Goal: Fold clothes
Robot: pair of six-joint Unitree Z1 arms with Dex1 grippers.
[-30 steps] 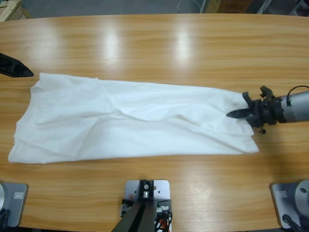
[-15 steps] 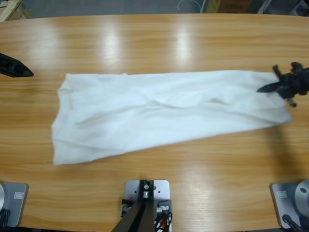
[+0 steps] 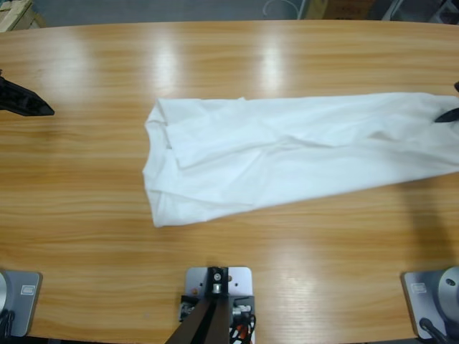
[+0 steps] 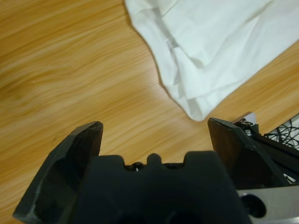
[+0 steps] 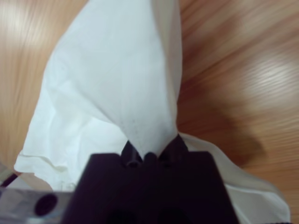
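Observation:
The clothes are one white T-shirt [image 3: 287, 154], lying crumpled and stretched out from the table's middle to its right edge. At the high view's right edge only the tip of my right gripper [image 3: 448, 115] shows. In the right wrist view the right gripper [image 5: 152, 149] is shut on a pinch of the T-shirt [image 5: 107, 84], and the cloth fans out from the jaws. My left gripper [image 3: 29, 104] rests at the far left, well apart from the cloth. In its wrist view the left gripper [image 4: 154, 126] stands open and empty, with the T-shirt's end [image 4: 210, 46] ahead.
The wooden table [image 3: 86, 236] runs bare to the left of the shirt and along the front. Its far edge crosses the top of the high view, with floor and a wooden crate [image 3: 14, 11] beyond.
The right gripper has dragged the shirt far to the right and almost left the high view. The shirt's left end slid from the table's left to its middle. The left gripper stayed put.

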